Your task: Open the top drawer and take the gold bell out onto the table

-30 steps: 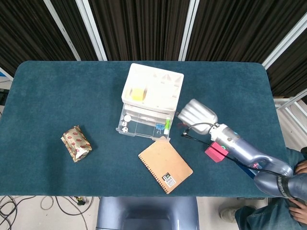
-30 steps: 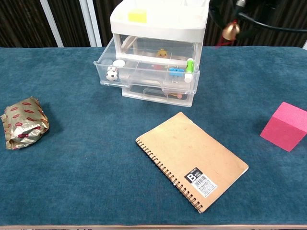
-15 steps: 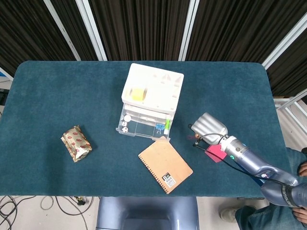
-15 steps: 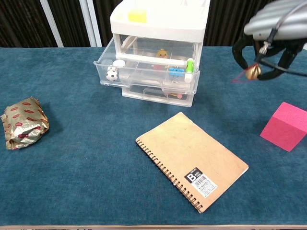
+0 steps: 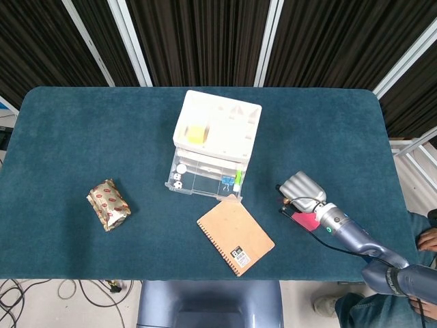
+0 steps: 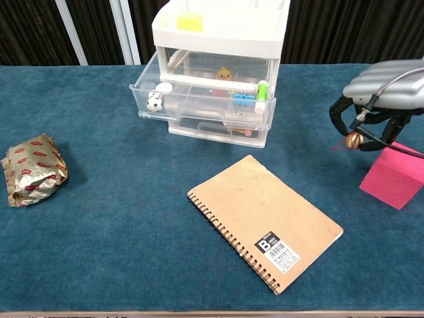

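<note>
We see the right robot hand (image 6: pixel 383 99) pinching the gold bell (image 6: pixel 353 140) just above the worktop (image 6: pixel 119 218), seemingly not touching it, beside the pink block (image 6: pixel 397 175).

Both views are evenly and brightly lit from overhead, with no harsh glare. The drawer unit (image 5: pixel 216 145) has a white top close to washed out in the head view, and its clear plastic front (image 6: pixel 212 99) carries small highlights. Shadows are soft and short (a faint one lies just in front of the unit). Focus is sharp; behind the unit the dark curtain background loses detail.
</note>
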You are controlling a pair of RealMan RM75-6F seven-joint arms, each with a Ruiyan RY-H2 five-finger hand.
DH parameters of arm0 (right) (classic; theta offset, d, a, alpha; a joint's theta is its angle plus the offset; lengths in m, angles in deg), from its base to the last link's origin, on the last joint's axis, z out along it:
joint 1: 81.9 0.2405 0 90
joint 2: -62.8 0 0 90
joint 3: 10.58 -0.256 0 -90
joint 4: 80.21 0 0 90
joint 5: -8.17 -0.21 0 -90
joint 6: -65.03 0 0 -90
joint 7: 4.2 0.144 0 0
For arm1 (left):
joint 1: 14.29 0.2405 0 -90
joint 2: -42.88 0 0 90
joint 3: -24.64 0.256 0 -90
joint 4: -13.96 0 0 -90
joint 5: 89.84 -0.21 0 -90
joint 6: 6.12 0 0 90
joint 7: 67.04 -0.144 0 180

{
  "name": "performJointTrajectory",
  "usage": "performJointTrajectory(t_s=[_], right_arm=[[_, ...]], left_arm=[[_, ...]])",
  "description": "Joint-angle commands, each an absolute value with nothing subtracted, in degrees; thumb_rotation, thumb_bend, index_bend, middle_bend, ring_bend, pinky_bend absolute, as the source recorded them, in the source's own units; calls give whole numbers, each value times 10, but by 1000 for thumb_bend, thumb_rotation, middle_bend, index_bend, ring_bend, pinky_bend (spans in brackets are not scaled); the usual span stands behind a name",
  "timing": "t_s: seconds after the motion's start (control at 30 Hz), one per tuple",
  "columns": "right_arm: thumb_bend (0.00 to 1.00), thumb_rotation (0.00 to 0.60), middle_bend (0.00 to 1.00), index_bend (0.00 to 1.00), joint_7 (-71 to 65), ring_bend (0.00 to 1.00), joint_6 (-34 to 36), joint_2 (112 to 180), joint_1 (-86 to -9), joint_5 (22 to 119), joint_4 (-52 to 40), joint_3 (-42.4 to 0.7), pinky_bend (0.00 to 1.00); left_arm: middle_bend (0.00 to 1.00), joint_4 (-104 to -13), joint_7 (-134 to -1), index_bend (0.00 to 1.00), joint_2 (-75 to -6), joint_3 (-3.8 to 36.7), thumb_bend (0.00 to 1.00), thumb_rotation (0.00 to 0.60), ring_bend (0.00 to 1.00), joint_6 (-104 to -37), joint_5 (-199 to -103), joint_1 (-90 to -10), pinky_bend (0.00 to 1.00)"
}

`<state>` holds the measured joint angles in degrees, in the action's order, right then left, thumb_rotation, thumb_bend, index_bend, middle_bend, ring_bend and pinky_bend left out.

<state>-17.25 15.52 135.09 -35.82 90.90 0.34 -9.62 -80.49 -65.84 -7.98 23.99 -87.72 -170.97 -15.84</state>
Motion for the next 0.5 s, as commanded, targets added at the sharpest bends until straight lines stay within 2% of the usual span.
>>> performJointTrajectory(t_s=[0.03,0.5], right_arm=[[349,600,982,614,-166,1000,158,1373,-363,906,-21,-97,1000],[338,600,982,613,-161,1000,157,1429,-373,899,-73,-108,1000]], left_arm=[[0,-805,-659,104,-80,240,203,600,0,-877,-1710,-159,0],[0,-806,-660,104,-80,242,203,600,0,-874,-1713,-160,0]])
